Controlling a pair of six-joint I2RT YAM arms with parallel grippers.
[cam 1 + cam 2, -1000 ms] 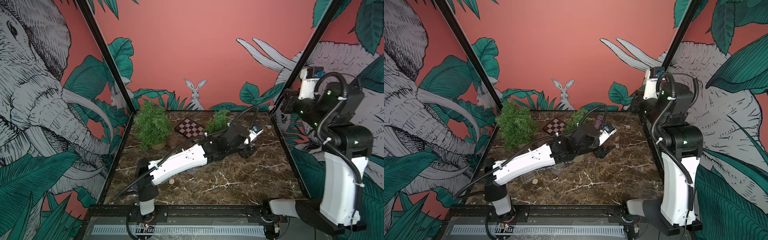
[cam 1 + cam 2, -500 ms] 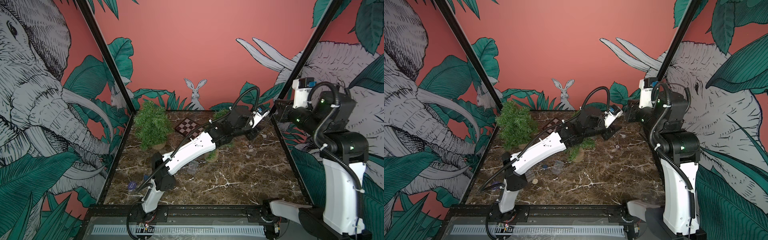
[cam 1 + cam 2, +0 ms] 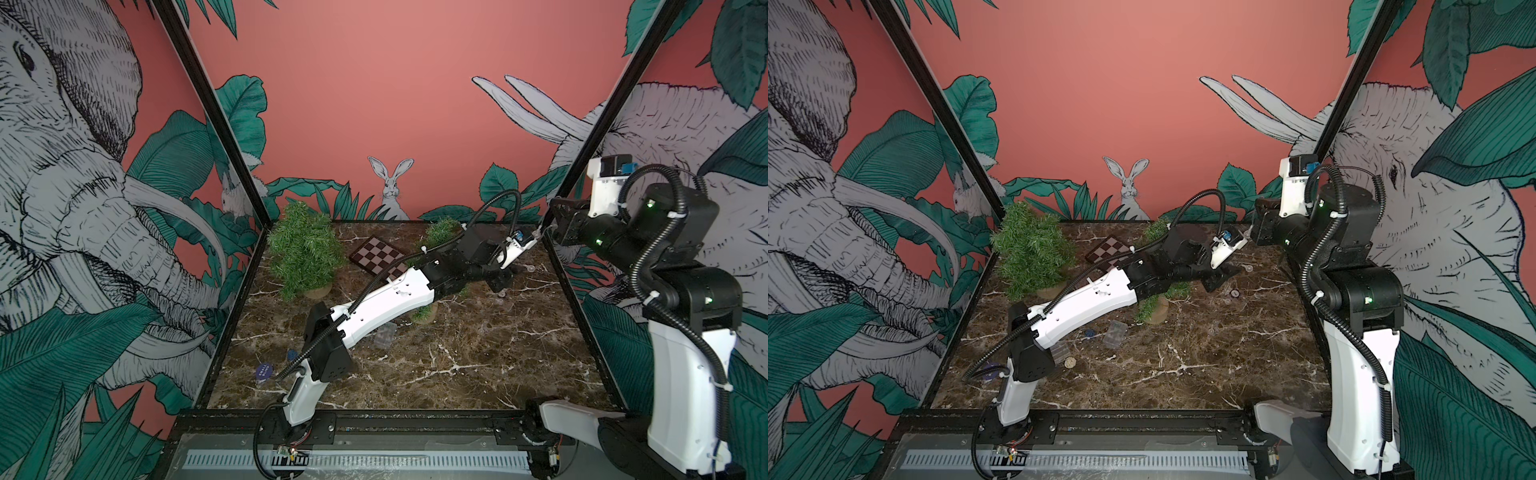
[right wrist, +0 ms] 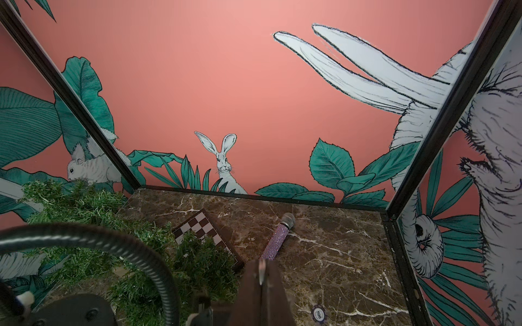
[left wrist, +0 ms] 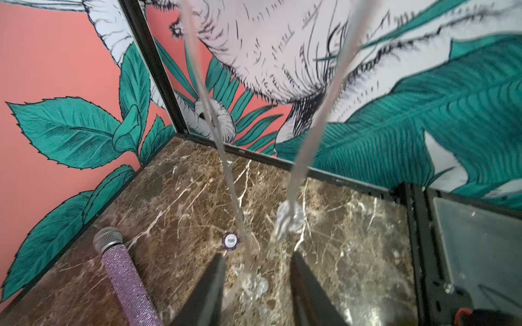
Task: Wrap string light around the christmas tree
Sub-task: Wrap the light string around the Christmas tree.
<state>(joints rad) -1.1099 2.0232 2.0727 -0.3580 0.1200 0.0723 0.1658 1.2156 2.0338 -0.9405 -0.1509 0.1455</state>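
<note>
A small christmas tree [image 3: 441, 232] [image 3: 1156, 231] [image 4: 197, 262] stands mid-table, mostly hidden under my left arm. The clear string light [image 5: 289, 214] hangs as two strands from above down to the marble. One strand and a bulb pass between the fingers of my left gripper [image 5: 257, 255], whose jaws stand apart and do not pinch it. In both top views the left gripper [image 3: 505, 282] [image 3: 1219, 277] hovers well above the marble at the back right. My right gripper [image 4: 262, 265] [image 3: 547, 231] is higher, by the right post, shut on a pale sliver of the string.
A bigger fir tree [image 3: 305, 249] stands at the back left, a checkerboard [image 3: 376, 259] behind the small tree. A purple microphone [image 5: 127, 279] and a poker chip [image 5: 230, 240] lie near the left gripper. A clear plastic box [image 3: 384, 336] is mid-table. Cage walls close three sides.
My left gripper moved toward the right gripper at the back right corner. The right arm leaned in and drew back a little.
</note>
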